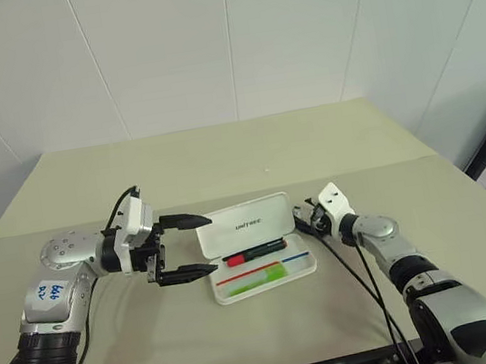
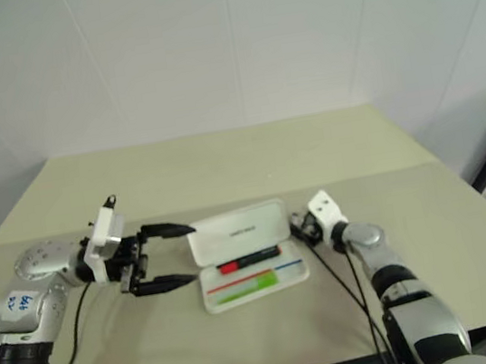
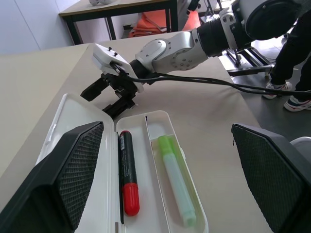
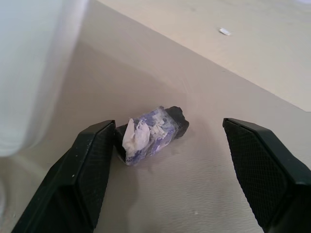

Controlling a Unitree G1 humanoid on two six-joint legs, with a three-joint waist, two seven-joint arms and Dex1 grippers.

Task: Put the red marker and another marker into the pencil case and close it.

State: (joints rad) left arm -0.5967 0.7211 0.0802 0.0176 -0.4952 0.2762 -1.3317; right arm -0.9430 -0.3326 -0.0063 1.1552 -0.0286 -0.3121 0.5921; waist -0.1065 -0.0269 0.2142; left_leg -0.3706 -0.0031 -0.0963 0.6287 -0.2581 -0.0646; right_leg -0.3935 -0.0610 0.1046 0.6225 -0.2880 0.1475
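Note:
The white pencil case [image 1: 242, 226] lies open in the middle of the table, its lid standing up behind the tray. In the tray's rear slot rests the red marker [image 1: 256, 253], red cap to the left. The lime-green marker [image 1: 257, 279] lies in the front slot. My left gripper [image 1: 211, 242] is open just left of the case, one finger over the lid's left corner, the other high above the tray's left end. My right gripper [image 1: 303, 219] is open at the lid's right end, low over the table. From the left wrist, both markers [image 3: 127, 179] [image 3: 176, 182] lie side by side.
A small dark object [image 4: 150, 133] wrapped in purple and white lies on the table between my right gripper's fingers, beside the lid [image 4: 29, 73]. Bare table stretches behind and in front of the case. A person's feet [image 3: 291, 94] show beyond the table's right end.

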